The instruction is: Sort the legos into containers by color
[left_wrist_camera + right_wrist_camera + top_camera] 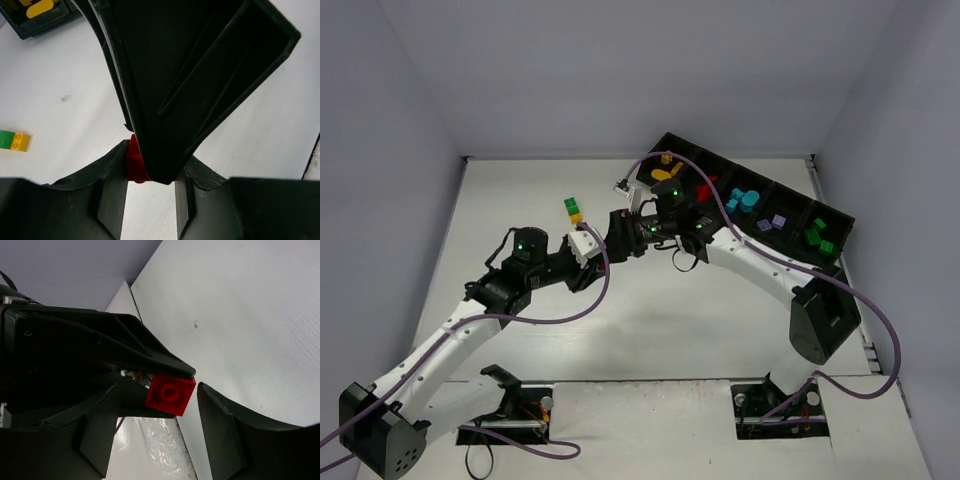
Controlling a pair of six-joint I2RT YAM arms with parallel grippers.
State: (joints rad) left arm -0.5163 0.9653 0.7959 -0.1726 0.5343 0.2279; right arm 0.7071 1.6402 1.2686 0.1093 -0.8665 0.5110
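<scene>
A small red lego [170, 394] is pinched in my left gripper [155, 161], which is shut on it above the table. My right gripper [161, 391] stands open around the same brick, with a slim gap between the brick and its right finger [220, 425]. In the top view the two grippers meet nose to nose, left gripper [599, 264] and right gripper [648, 231], and hide the brick. The containers form a black tray [840, 215] at the back right, holding yellow [665, 175], red [703, 190], teal [744, 200], purple [772, 222] and green [817, 237] legos.
A green-and-yellow lego stack [573, 208] lies on the white table behind the grippers; it shows again as the green-and-yellow stack [14, 140] in the left wrist view. Purple cables loop over both arms. Grey walls close in the table.
</scene>
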